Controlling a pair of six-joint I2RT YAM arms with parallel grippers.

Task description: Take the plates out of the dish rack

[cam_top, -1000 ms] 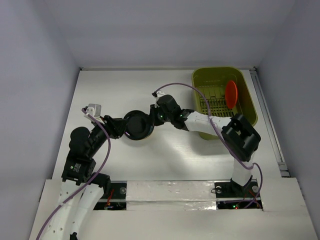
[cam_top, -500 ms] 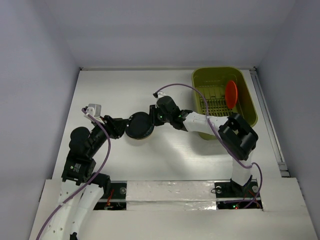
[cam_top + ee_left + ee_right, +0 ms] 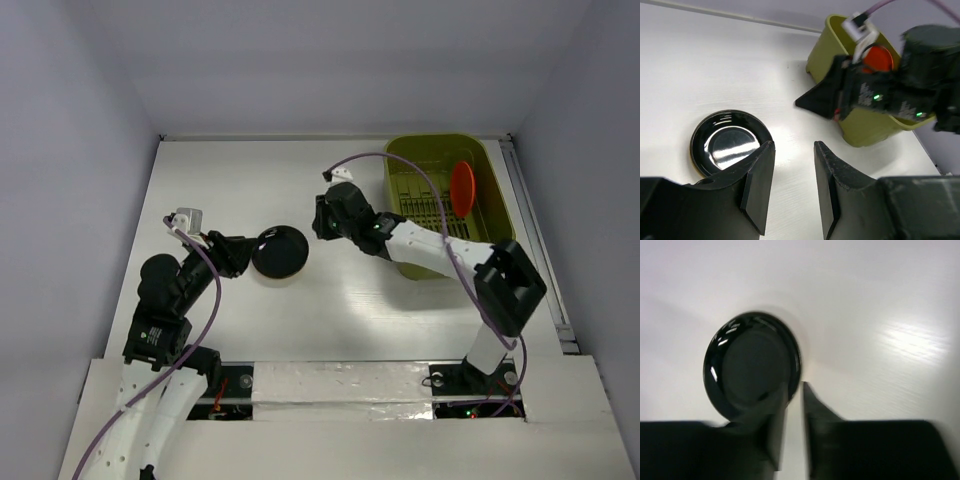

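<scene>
The glossy round black plate lies on the white surface; the right gripper, nearly closed, holds nothing, and the left gripper is open.

The right pincer has let go of the black plate and drawn back.

Two plates: black plate, orange-red plate. One dish rack. Two arms.

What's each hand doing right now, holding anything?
Left hand: open, empty, hovering beside the black plate.
Right hand: fingers nearly together, holding nothing, clear of the black plate.
</scene>
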